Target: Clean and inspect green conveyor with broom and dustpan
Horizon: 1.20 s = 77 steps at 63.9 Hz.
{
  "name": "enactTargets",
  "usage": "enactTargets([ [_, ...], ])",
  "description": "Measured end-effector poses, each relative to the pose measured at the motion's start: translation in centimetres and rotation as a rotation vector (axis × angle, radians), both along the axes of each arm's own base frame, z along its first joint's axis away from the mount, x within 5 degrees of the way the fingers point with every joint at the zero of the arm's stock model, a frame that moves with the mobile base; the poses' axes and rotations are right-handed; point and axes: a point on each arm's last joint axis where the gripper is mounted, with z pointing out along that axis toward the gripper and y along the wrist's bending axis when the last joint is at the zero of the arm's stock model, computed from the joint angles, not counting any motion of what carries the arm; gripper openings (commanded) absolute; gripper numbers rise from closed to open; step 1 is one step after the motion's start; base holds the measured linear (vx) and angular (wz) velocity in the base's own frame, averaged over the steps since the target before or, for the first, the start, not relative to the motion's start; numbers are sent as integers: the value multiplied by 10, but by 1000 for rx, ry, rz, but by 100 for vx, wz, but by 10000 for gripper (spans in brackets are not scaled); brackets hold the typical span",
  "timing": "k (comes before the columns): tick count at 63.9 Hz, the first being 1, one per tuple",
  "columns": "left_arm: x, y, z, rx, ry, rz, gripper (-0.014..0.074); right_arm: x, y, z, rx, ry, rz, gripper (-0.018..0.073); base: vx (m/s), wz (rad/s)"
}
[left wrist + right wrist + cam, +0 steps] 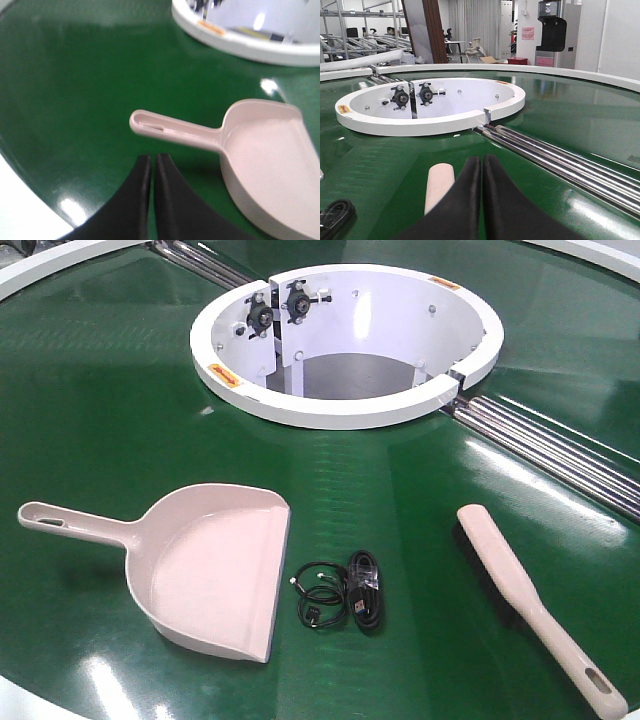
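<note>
The left tool (151,159) is closed and empty, just short of the handle of the dustpan (260,165). The right tool (481,160), likewise closed and empty, is held just beside the broom (438,192). Both implements lie untouched on the green conveyor (100,420), a cable bundle (345,598) between them. Pick-up is judged pending: each tool must be opened, then lowered onto its handle.

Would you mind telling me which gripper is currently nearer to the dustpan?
Left. The left gripper, shut, points at the handle of the dustpan just ahead of it. The right gripper, also shut, is beside the end of the broom, and its wrist view shows only a sliver of the dustpan.
</note>
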Motion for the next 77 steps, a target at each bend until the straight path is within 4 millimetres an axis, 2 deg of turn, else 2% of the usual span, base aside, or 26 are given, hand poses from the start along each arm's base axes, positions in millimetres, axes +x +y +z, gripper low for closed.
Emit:
enactTargets([
  [17, 10, 0, -10, 5, 93, 0, 29, 0, 0, 0, 0, 0, 0, -10, 0, 0],
  [25, 11, 0, -12, 7, 108, 0, 123, 0, 0, 0, 0, 0, 0, -10, 0, 0],
  [38, 9, 0, -15, 8, 146, 1, 337, 0, 0, 0, 0, 0, 0, -10, 0, 0],
  [43, 8, 0, -16, 8, 160, 1, 382, 0, 0, 0, 0, 0, 0, -10, 0, 0],
  [49, 8, 0, -16, 8, 163, 1, 402, 0, 0, 0, 0, 0, 0, -10, 0, 0],
  [77, 8, 0, -16, 8, 161, 1, 398, 0, 0, 0, 1, 0, 0, -10, 0, 0],
])
